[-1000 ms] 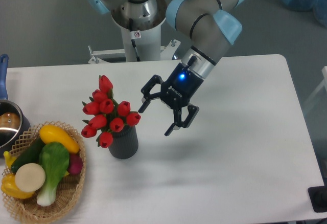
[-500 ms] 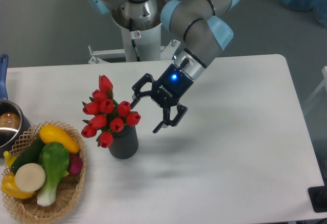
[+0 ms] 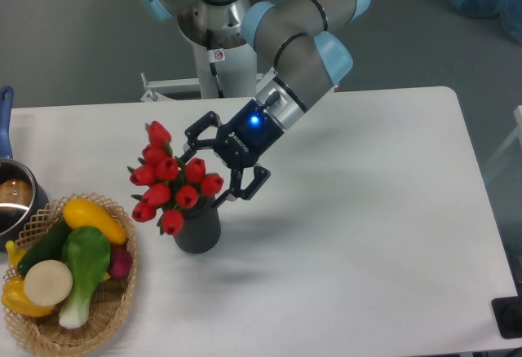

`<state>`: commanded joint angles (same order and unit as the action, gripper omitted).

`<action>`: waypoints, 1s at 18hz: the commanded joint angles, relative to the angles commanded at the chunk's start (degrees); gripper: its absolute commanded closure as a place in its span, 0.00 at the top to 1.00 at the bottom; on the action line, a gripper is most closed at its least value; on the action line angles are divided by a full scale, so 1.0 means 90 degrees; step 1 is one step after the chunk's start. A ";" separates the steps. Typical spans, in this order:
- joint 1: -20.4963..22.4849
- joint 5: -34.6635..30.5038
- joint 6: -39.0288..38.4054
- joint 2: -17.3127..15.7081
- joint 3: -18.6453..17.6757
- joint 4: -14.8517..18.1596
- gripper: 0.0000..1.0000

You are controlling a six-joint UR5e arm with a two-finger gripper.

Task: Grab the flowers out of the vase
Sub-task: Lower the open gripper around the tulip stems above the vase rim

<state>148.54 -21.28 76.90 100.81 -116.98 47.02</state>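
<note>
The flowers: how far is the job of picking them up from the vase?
Done: the open hand has reached the right side of the flowers. In hand: nothing is gripped. Left: close on the bunch and lift it, since it sits in the vase.

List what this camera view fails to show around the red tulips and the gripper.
- Stems of the red tulip bunch: hidden inside the dark grey ribbed vase.
- Open black two-finger gripper: one overhead view cannot tell whether it touches the tulips.
- Metal pot with blue handle: cut by the left edge.
</note>
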 joint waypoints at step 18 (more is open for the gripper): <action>0.0039 0.0392 0.0362 0.0166 0.0049 0.0000 0.12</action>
<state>148.89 -17.75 80.16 102.30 -116.54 47.02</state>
